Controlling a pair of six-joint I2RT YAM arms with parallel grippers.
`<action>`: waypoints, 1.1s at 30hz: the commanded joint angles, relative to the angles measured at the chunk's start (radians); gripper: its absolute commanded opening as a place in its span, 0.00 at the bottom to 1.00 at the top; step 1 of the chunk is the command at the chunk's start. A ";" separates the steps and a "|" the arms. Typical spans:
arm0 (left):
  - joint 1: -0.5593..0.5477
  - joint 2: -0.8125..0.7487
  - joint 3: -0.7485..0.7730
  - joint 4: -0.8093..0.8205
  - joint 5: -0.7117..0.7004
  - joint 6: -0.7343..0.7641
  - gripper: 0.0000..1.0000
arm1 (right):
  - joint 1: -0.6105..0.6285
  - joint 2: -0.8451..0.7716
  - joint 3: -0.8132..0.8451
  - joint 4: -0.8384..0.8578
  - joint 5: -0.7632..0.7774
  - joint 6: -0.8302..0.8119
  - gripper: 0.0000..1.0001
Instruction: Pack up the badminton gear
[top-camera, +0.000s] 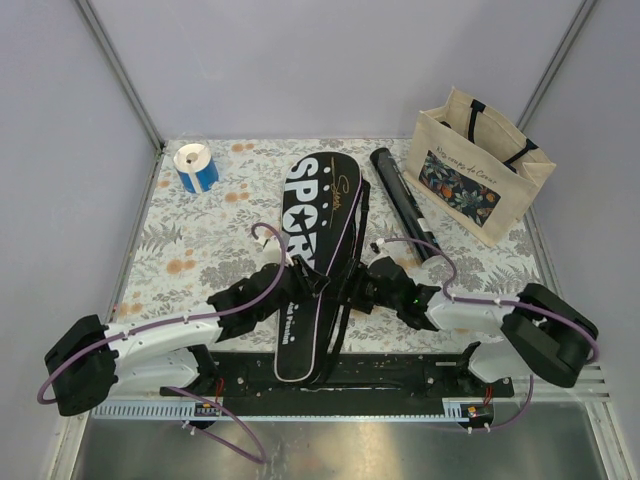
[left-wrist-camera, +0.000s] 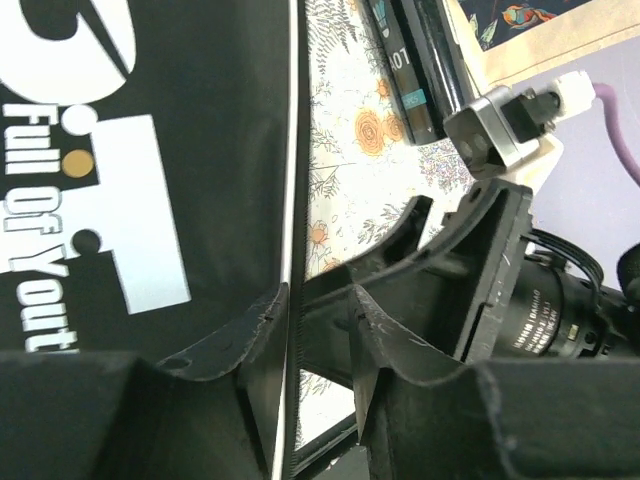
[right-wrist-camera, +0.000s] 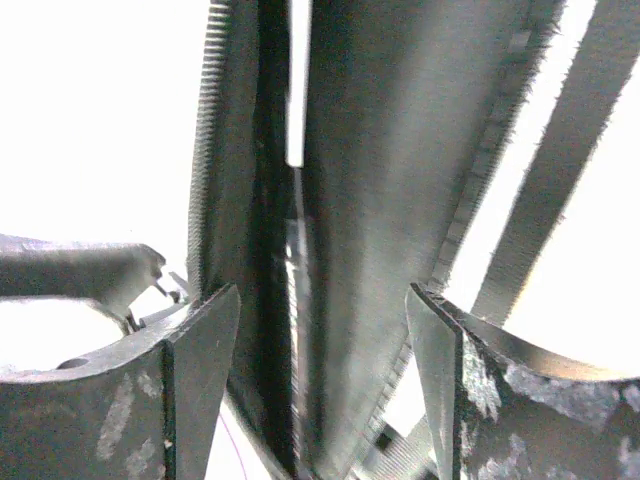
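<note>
Straddling the zip edge of the black SPORT case (top-camera: 318, 205) from both sides. Left gripper (left-wrist-camera: 318, 300): jaws part-open, with the case's white-piped edge running up between the fingers (left-wrist-camera: 255, 350). The edge sits against one finger, with a clear gap to the other. Right gripper (right-wrist-camera: 322, 295): jaws wide, zip edge between them, nothing clamped. Case lies flat mid-table (top-camera: 200, 240), head far, narrow end near the arm bases. Black tube (top-camera: 405, 200) lies just right of the case.

The top view is evenly lit and sharp. The right wrist view glares white, with the close black case (right-wrist-camera: 380, 200) blurred.
</note>
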 joint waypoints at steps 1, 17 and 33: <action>-0.003 -0.022 0.072 -0.013 -0.013 0.080 0.37 | 0.006 -0.134 -0.028 -0.214 0.065 -0.043 0.77; 0.025 -0.157 0.293 -0.573 -0.068 0.409 0.99 | -0.034 -0.151 0.135 -0.312 0.283 -0.197 0.86; 0.025 -0.497 0.159 -0.612 -0.112 0.485 0.99 | -0.088 0.276 0.350 -0.315 0.073 -0.248 0.75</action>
